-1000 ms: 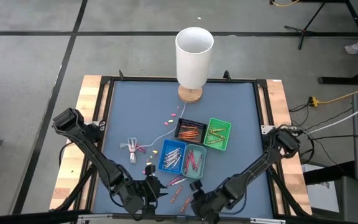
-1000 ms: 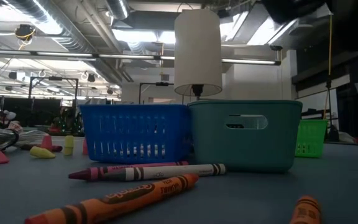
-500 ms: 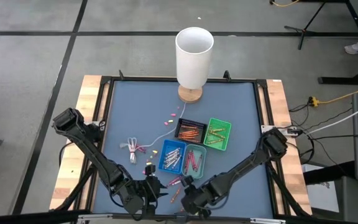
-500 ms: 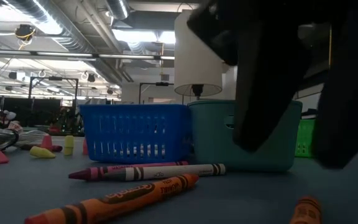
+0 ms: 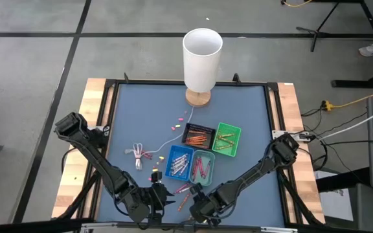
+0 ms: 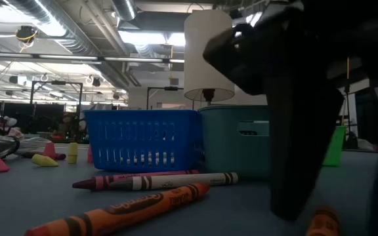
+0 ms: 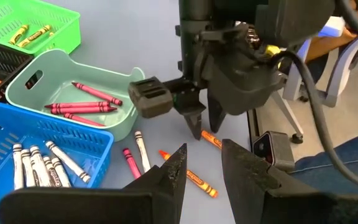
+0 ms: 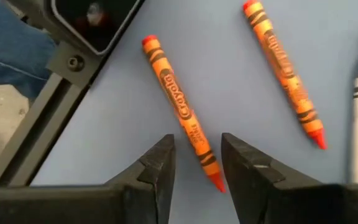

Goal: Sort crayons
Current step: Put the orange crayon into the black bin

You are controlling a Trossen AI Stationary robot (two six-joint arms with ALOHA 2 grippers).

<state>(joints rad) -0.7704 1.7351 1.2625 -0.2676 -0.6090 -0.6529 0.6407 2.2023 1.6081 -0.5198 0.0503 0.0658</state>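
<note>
Several crayons lie loose near the table's front edge: two orange crayons (image 8: 182, 112) (image 8: 284, 68), a white one (image 7: 142, 149) and a magenta one (image 7: 129, 163). My right gripper (image 8: 197, 165) is open and points down. Its fingers stand on either side of the nearer orange crayon's tip end (image 7: 210, 140) without visibly touching it. It shows in the high view (image 5: 195, 193) and as a dark mass in the low view (image 6: 307, 131). My left gripper (image 7: 204, 168) is open and empty just to the left (image 5: 162, 194).
The blue tray (image 5: 179, 162) holds white crayons, the teal tray (image 5: 203, 168) red ones, the green tray (image 5: 227, 139) yellow ones and the black tray (image 5: 197, 135) orange ones. A white cord (image 5: 138, 155) lies at the left. A white cylinder on a wooden base (image 5: 203, 58) stands at the far edge.
My right gripper has moved along the near edge toward the table's left and come down over the loose orange crayon. It now fills the right of the low view. The crayons have not moved.
</note>
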